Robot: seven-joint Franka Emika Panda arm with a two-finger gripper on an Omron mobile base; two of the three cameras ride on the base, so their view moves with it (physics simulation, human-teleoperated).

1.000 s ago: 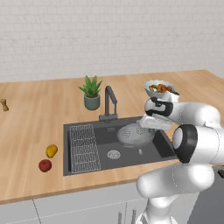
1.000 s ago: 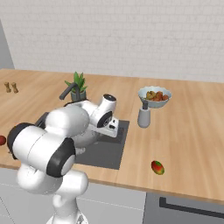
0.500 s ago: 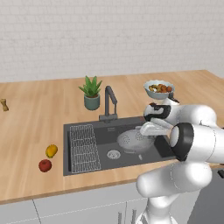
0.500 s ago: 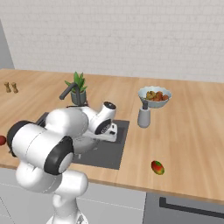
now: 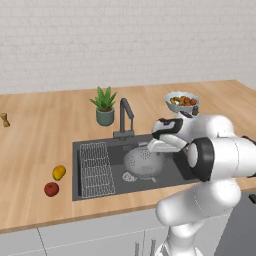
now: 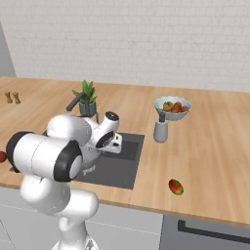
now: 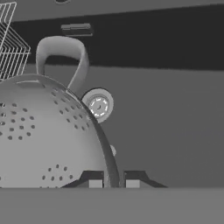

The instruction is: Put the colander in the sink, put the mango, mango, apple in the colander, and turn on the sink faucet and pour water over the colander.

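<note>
Colander held by its rim, down in the sink.
The gripper (image 7: pixel 114 183) is pinched on the right rim of the colander (image 5: pixel 143 162), whose bowl sits in the sink (image 5: pixel 165 172) just left of the fingertips, with the drain (image 7: pixel 99 105) beyond.

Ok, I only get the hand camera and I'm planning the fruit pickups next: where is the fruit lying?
Observer: The apple and a yellow mango lie side by side on the counter, left of the sink.
Operator: And the other mango?
Observer: The second mango is on the counter right of the sink, near the front edge.
Operator: Is the tap running yet?
Observer: No water shows under the faucet.
</note>
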